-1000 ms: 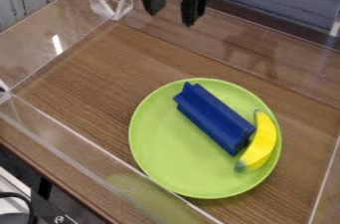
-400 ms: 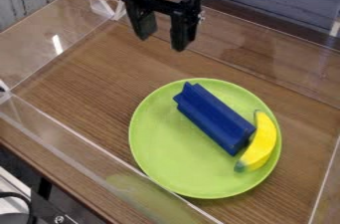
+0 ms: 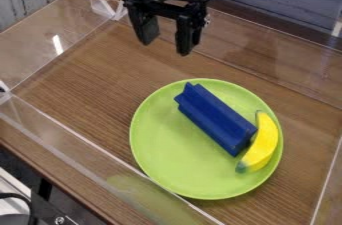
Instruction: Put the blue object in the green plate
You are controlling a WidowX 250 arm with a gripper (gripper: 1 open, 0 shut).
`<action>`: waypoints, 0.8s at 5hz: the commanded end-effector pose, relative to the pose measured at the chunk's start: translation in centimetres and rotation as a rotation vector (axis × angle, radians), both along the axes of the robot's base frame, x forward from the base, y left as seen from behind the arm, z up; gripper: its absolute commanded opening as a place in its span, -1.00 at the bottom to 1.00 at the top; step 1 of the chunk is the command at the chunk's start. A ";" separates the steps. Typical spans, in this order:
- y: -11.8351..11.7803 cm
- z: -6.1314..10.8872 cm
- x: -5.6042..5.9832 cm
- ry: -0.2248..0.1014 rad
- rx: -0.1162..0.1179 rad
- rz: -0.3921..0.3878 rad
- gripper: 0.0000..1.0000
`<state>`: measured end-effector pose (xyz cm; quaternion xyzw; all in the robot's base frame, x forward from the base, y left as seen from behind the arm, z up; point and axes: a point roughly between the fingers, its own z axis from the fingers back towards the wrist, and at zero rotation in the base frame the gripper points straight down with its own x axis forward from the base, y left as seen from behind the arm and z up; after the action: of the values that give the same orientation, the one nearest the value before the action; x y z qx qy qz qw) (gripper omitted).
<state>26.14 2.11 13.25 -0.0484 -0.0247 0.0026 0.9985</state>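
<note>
A long dark-blue block, the blue object (image 3: 214,117), lies diagonally on the round lime-green plate (image 3: 167,149) in the middle right of the table. Beside the block's right end rests a yellow banana-shaped toy (image 3: 262,141), also on the plate. My black gripper (image 3: 166,32) hangs above the table behind and to the left of the plate, pointing down. Its two fingers stand apart with nothing between them, and it touches neither the block nor the plate.
Clear acrylic walls (image 3: 54,29) ring the wooden tabletop (image 3: 94,79). A low transparent front wall (image 3: 80,164) runs along the near edge. Bare wood lies left of the plate.
The gripper has shifted left and slightly down toward the table, still open. The blue block, banana toy and plate have not moved.
</note>
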 end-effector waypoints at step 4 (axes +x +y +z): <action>0.9 1.1 0.0 -0.047 0.016 0.043 1.00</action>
<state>26.01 2.76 13.13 -0.0441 -0.0233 0.0205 0.9985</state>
